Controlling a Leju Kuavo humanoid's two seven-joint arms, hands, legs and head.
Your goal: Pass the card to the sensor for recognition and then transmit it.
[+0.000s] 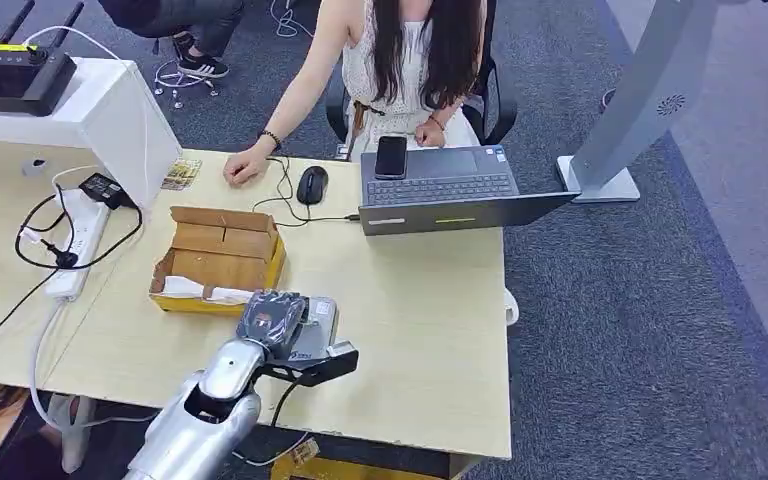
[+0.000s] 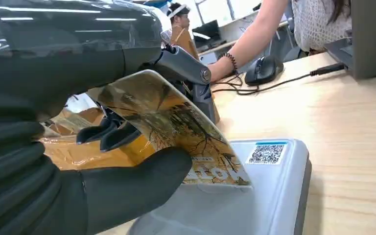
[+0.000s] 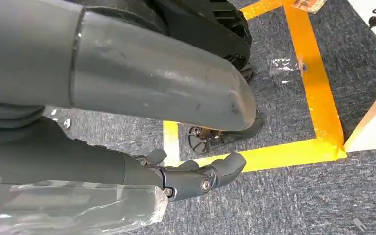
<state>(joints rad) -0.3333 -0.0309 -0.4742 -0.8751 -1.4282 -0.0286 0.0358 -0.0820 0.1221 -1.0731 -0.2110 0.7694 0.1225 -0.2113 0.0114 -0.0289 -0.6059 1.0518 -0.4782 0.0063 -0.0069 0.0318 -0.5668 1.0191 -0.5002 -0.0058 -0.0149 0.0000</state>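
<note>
We see our left hand (image 2: pixel 78 196) holding the card (image 2: pixel 176 127), its edge touching the grey sensor (image 2: pixel 274 191) near the box (image 1: pixel 222 258). Our right hand (image 3: pixel 196 178) hangs empty, fingers apart.

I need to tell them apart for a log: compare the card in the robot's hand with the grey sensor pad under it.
The card is thin, printed in brown and gold, and tilted, one edge down on the pad; the sensor pad is plain light grey with a QR sticker, thicker, and lies flat on the table. The left hand holds the card, while the pad rests free. Both are rectangular with rounded corners.
</note>
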